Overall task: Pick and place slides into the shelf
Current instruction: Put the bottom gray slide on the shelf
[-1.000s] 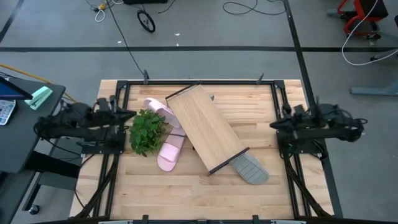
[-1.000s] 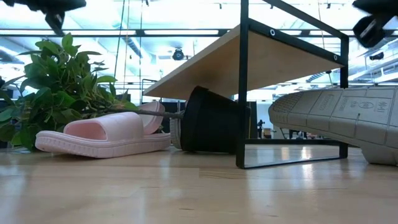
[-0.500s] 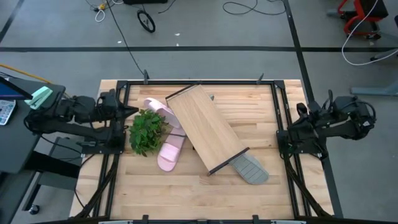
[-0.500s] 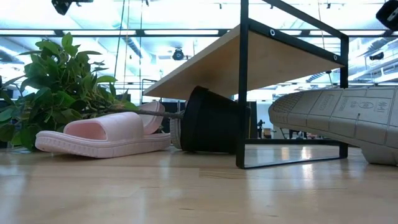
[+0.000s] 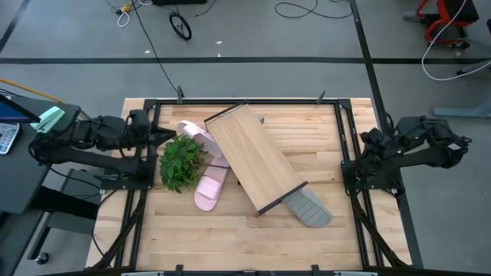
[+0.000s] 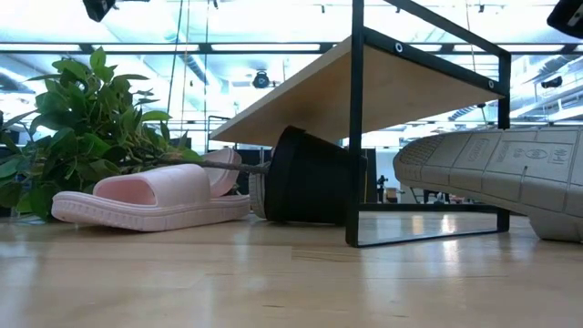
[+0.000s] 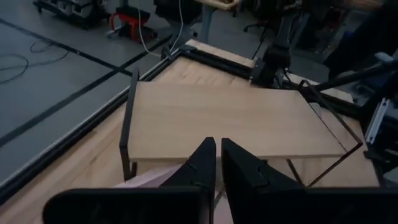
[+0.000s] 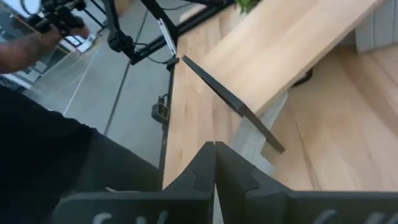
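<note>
- Left end effector at the desk's left edge, fingers nearly together, empty.
- Right end effector at the right edge, clamped shut, empty.
- Shelf lies diagonally over pink slides.

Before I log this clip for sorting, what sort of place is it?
Probably a robotics lab or workshop: grey concrete floor with loose cables, black-framed wooden worktable, ceiling strip lights.
</note>
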